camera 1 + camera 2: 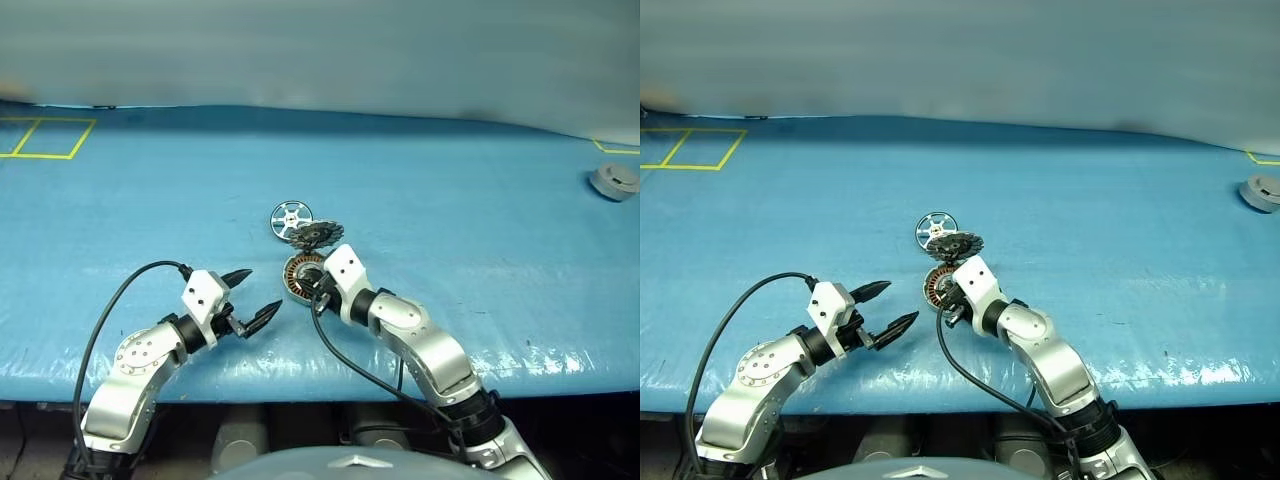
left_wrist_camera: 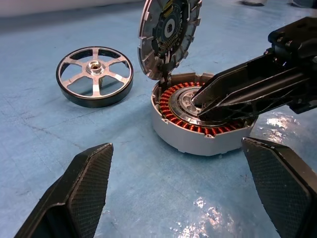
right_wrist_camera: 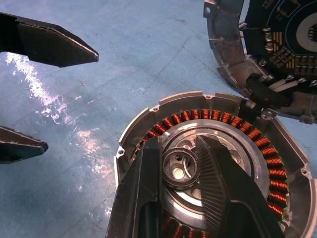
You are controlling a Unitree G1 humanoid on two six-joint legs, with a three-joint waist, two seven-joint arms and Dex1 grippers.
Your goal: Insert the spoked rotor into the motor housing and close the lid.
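Observation:
The spoked rotor (image 1: 291, 215), a shiny silver wheel, lies flat on the blue table just beyond the motor housing (image 2: 198, 136). The housing's copper windings and silver centre are exposed. Its lid (image 2: 168, 34) stands raised on edge at the housing's far side, ribbed face showing. My right gripper (image 3: 178, 151) hovers over the housing's centre, its fingers closed on a small silver ring (image 3: 181, 168). My left gripper (image 1: 263, 291) is wide open with nothing in it, a little to the left of the housing and pointing at it.
A round grey part (image 1: 612, 180) sits at the table's far right. Yellow tape squares (image 1: 45, 138) mark the far left. The table's front edge (image 1: 300, 385) runs just below both arms, and black cables trail from the wrists.

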